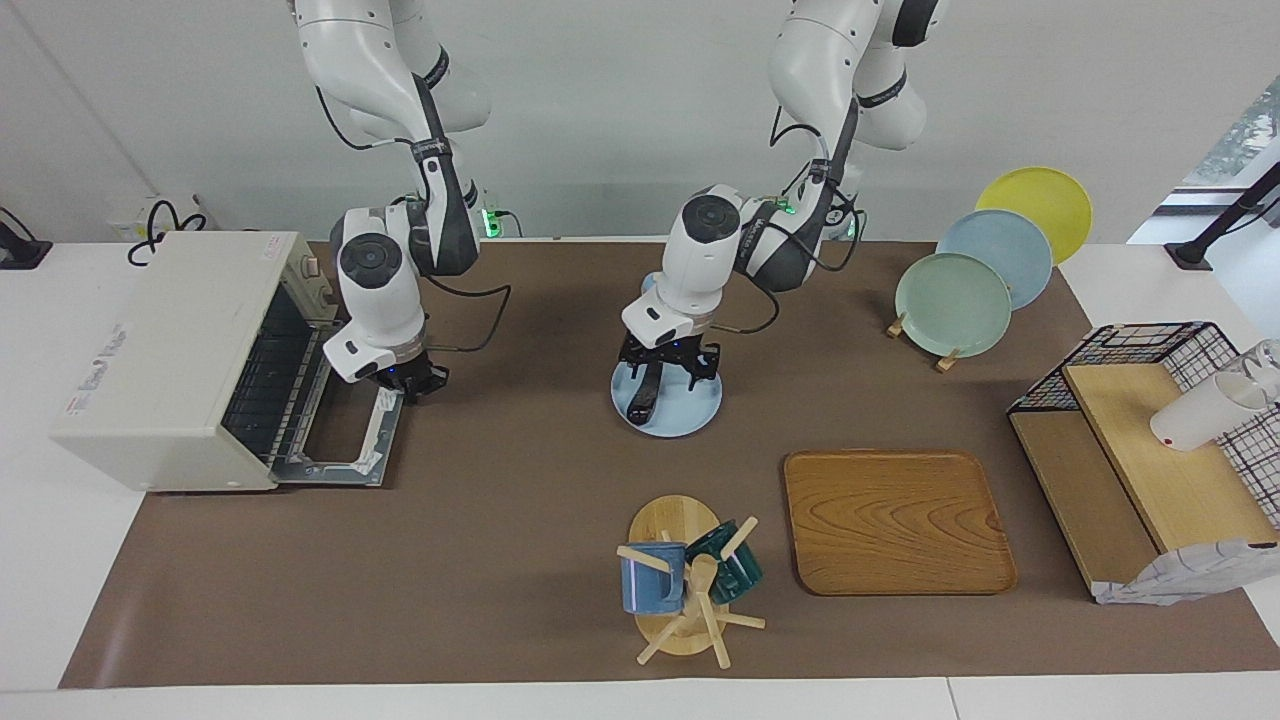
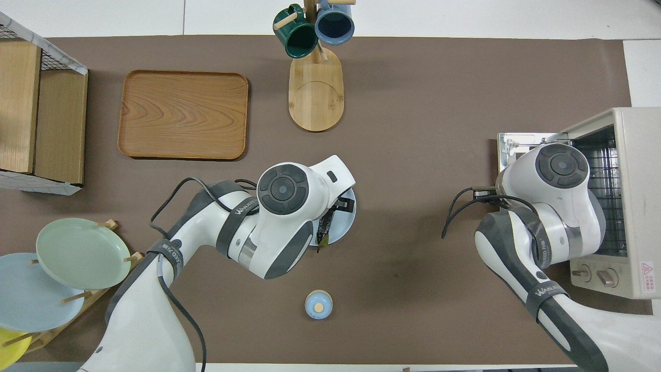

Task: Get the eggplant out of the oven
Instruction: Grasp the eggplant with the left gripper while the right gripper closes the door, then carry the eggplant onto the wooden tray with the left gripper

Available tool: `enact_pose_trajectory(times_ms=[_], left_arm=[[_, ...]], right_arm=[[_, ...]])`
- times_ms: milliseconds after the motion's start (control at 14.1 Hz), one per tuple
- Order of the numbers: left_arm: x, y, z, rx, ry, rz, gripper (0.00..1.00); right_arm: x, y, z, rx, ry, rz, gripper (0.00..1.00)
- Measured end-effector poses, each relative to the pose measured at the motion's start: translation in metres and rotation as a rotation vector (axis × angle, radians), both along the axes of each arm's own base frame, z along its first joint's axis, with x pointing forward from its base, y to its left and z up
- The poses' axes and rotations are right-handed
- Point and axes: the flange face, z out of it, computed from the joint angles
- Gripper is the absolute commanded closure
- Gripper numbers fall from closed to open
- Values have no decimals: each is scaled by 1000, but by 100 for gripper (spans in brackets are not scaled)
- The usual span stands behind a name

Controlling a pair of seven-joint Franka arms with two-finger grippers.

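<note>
Two arms work over a brown mat that covers most of the desk (image 1: 520, 560). At the right arm's end stands the oven (image 1: 165, 360), its door (image 1: 345, 420) folded down flat onto the mat and its wire rack exposed. The right gripper (image 1: 412, 385) hangs over the edge of that door farthest from the oven, its fingertips pressed together and holding nothing. Bare mat lies open between the door and the blue plate (image 1: 667, 402) at the middle of the desk, and more open mat runs from the oven toward the desk edge farthest from the robots. The eggplant (image 1: 640, 398) lies out of the oven on the blue plate, lengthwise along the part of the plate toward the right arm's end. The left gripper (image 1: 668, 372) is lowered over this plate with its fingers spread wide, straddling the eggplant's middle; whether they touch it cannot be told. In the overhead view the left arm's wrist covers most of the plate. A small blue lid (image 2: 318, 304) sits on the mat nearer to the robots than the plate. A mug tree (image 1: 685, 585) with a blue and a green mug stands farther from the robots, beside a wooden tray (image 1: 895, 520). Toward the left arm's end stand a rack of three plates (image 1: 985, 265) and a black wire basket (image 1: 1150, 350) with wooden shelves.
</note>
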Motion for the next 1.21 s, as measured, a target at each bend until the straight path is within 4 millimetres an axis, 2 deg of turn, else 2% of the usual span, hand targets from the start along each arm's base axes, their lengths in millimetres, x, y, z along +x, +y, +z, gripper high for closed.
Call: enact_pose_trajectory(times_ms=[213,355,426,569,640,711,782,924,995,1137,1208], left_arm=[[-4,-5,-10,1,-2,-10,0],[-10,-10,-14,3,0,-22,0],[-13,-12,-18,3,0,-27,2],[-16,-11,-24,5,-1,-29,17],[-16,-11,-24,5,-1,-28,42],[-16,-10,-25,5,-1,-27,76],[-15,-10,-25,5,-2,-26,100],[-13,-7,-25,7,-3,-18,100],[-9,-3,-24,7,-3,-7,100],[8,15,-18,9,0,33,100],[21,30,-8,11,5,62,100]], right_arm=[[-1,6,0,-49,6,63,100],[1,14,7,-92,28,104,100],[4,16,18,-109,48,110,100],[18,11,55,-127,74,152,100],[23,2,75,-129,75,164,100],[24,-7,93,-128,81,171,100],[23,-16,106,-127,80,181,100],[20,-38,127,-105,70,196,100],[19,-51,137,-94,65,199,97],[17,-78,152,-83,58,210,90],[15,-92,158,-82,58,215,87]])
